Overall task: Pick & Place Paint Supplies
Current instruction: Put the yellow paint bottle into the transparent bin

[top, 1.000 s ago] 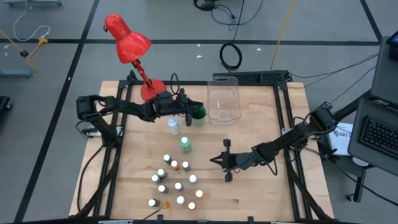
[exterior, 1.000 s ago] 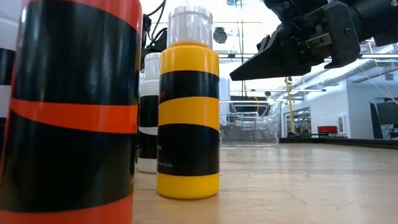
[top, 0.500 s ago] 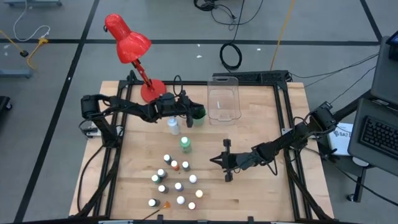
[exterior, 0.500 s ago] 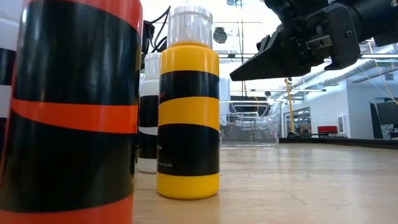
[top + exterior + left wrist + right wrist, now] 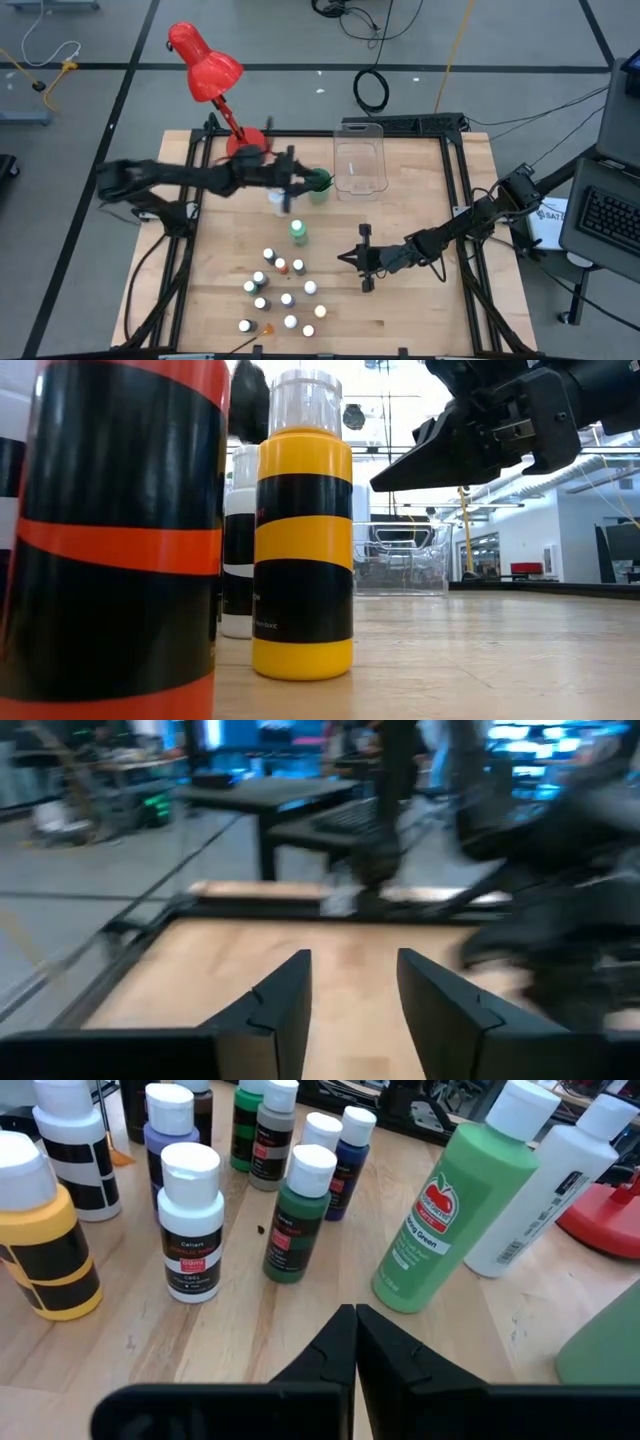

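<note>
the left claw [image 5: 291, 183] hangs over the far-middle part of the wooden surface [image 5: 420, 310], its two dark fingers [image 5: 283, 1010] standing apart with bare wood showing in the gap and nothing between them. it sits just beside the green cup [image 5: 319, 184] and right over the tall white bottle [image 5: 277, 201], with the red lamp [image 5: 205, 66] rising behind its arm. the clear plastic bin [image 5: 360, 163] stands a little further along the far edge, beyond the cup.

the right claw [image 5: 364, 258] hovers low over the right-middle of the surface, clenched tight with its fingers [image 5: 352, 1342] pressed together on nothing. it points toward the paint supplies and stays apart from them.

the tall green bottle [image 5: 298, 233] stands upright between the two claws, near the white one. in the right wrist view this green bottle [image 5: 445, 1210] carries an apple label and leans in frame next to the white bottle [image 5: 545, 1185].

the small paint bottles [image 5: 285, 295] cluster on the near-left part of the surface, all upright and white-capped, close together but mostly not touching. up close a dark green one [image 5: 300, 1215], a white-labelled one [image 5: 190, 1223] and a yellow-and-black one [image 5: 40, 1240] stand nearest the right claw. at table height the yellow-and-black bottle [image 5: 302, 530] and an orange-and-black one [image 5: 115, 530] fill the foreground.
</note>
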You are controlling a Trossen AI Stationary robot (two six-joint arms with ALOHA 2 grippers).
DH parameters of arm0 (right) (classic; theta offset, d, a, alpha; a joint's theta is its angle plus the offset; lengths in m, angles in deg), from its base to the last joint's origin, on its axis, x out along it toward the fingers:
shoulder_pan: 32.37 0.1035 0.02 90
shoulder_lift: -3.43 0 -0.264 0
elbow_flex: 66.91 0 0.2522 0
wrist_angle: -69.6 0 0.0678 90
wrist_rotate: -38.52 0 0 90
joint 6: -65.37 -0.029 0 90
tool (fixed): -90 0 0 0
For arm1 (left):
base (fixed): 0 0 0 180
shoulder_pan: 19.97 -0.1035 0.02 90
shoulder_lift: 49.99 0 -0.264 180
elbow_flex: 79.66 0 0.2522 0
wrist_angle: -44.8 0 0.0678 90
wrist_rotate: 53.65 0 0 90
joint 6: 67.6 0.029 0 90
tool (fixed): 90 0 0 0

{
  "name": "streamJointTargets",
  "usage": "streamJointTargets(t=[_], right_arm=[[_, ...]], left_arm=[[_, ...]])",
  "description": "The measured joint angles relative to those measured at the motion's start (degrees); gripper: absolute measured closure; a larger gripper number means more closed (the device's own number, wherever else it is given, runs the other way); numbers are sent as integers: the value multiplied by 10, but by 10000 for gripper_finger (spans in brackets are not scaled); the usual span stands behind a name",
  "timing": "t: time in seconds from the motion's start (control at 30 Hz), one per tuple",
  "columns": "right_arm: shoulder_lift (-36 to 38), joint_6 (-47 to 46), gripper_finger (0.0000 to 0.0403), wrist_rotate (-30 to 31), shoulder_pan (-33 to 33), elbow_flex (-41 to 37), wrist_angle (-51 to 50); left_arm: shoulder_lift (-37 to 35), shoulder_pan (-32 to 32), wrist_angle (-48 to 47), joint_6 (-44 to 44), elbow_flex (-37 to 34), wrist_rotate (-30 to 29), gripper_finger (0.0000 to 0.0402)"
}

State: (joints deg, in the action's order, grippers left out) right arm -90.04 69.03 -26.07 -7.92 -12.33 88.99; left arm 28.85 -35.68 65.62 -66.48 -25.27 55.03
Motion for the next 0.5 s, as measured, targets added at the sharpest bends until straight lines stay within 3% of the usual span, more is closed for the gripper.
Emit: streamJointTargets(t=[0.1,0.2,0.33,0.5], right_arm=[[0,0,401,0,0,0,-1],[0,0,401,0,0,0,0],[-5,-16,401,0,0,0,2],[-9,-18,401,0,0,0,6]], left_arm=[[-130,50,-165,30,1,-54,271],[-240,124,-295,76,-9,-160,321],[-348,194,-273,82,-96,-246,391],[-431,201,-213,71,-201,-263,385]])
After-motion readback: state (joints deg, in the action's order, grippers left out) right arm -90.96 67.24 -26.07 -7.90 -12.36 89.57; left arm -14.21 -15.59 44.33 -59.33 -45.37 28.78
